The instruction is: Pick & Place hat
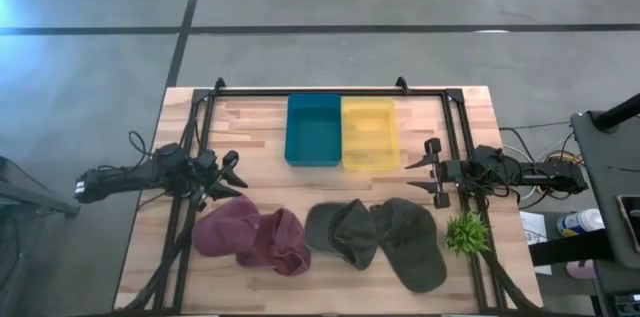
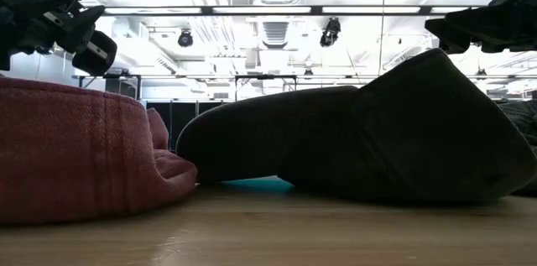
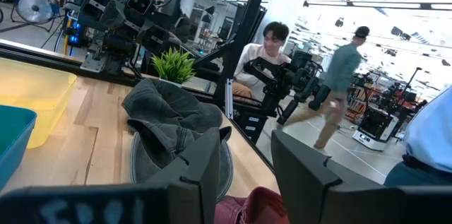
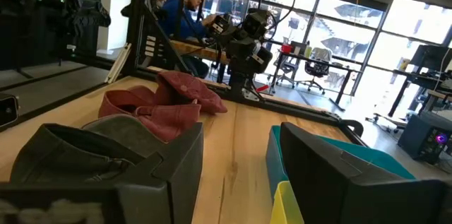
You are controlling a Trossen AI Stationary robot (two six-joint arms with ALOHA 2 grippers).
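Nothing placed yet: the maroon fabric caps (image 1: 250, 237) and dark olive caps (image 1: 380, 237) lie on the wooden tabletop (image 1: 260, 127); teal plastic bin (image 1: 313, 129) and yellow bin (image 1: 370, 132) look empty (as far as visible). Left gripper (image 1: 232, 174) and right gripper (image 1: 432, 170) hover with jaws spread, holding nothing.

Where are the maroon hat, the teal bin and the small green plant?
maroon hat (image 1: 250, 234): high view, middle of its crumpled crown.
teal bin (image 1: 313, 135): high view, its bare inner floor.
small green plant (image 1: 466, 232): high view, centre of its leaves.
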